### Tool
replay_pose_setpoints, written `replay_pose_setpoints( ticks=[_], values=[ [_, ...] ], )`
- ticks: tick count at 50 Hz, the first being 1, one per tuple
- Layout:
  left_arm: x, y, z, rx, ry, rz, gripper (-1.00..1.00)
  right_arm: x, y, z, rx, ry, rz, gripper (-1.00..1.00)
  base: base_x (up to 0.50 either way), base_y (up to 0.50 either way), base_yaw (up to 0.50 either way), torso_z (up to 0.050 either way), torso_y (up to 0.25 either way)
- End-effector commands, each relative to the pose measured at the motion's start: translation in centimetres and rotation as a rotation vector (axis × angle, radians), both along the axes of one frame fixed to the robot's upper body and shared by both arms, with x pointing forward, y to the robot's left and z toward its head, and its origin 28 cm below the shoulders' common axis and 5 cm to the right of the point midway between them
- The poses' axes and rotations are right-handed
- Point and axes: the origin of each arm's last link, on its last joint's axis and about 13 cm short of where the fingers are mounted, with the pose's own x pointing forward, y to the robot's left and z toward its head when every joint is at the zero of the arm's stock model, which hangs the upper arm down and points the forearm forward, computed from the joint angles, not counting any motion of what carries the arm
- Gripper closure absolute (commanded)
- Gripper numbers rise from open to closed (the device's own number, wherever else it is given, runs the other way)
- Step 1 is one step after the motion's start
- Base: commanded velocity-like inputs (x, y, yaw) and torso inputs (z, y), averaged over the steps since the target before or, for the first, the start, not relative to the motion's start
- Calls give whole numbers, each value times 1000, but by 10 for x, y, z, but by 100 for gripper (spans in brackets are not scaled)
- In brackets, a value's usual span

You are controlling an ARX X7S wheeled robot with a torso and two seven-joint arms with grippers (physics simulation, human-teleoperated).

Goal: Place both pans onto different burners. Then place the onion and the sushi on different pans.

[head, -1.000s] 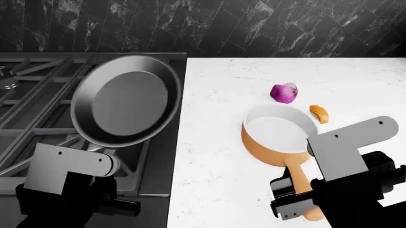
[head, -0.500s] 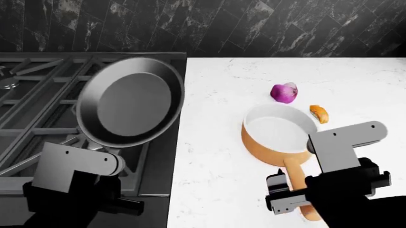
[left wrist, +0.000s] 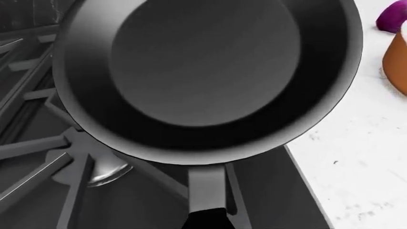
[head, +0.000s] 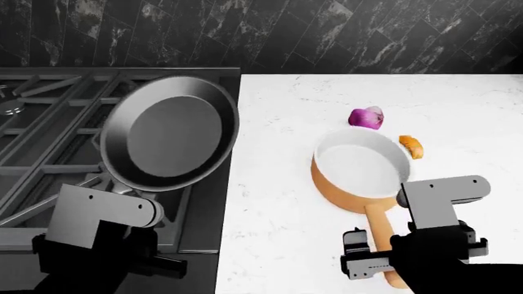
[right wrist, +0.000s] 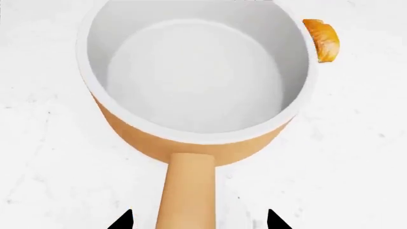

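White marble counter (head: 286, 202), dark stove (head: 49, 141), black tiled wall.
Two pans: left gripper (head: 135, 205) clamps frying pan (head: 170, 142); right gripper (right wrist: 198, 222) gapes around saucepan (head: 359, 171) handle; one onion (head: 365, 118), one sushi (head: 411, 146).

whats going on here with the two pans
The left gripper holds the black frying pan by its handle, tilted above the stove grates and not yet set on a burner. The right gripper is open, one finger on each side of the orange saucepan's tan handle. The saucepan, the onion and the sushi are all on the white counter.
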Motion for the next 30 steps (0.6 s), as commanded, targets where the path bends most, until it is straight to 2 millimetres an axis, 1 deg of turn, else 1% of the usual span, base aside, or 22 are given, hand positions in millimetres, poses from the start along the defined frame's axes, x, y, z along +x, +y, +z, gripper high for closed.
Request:
replay_pose_setpoints(
  ticks=[1,7,11,20,21,30],
  values=[
    [6,2,8,2,-80,44,100,3,0,-11,28,26,-2,-100,0,0,0,0,0],
    [6,2,7,2,-80,44,100,3,0,-12,28,27,0,-100,0,0,0,0,0],
    [6,3,6,-2,-76,47,100,6,5,-15,26,33,28,-100,0,0,0,0,0],
    [6,3,4,-2,-75,49,100,10,4,-22,48,49,23,-100,0,0,0,0,0],
    [6,3,4,-2,-75,49,100,10,4,-22,50,51,22,100,0,0,0,0,0],
    [5,3,3,-2,-75,51,100,8,4,-26,62,70,21,100,0,0,0,0,0]
  ],
)
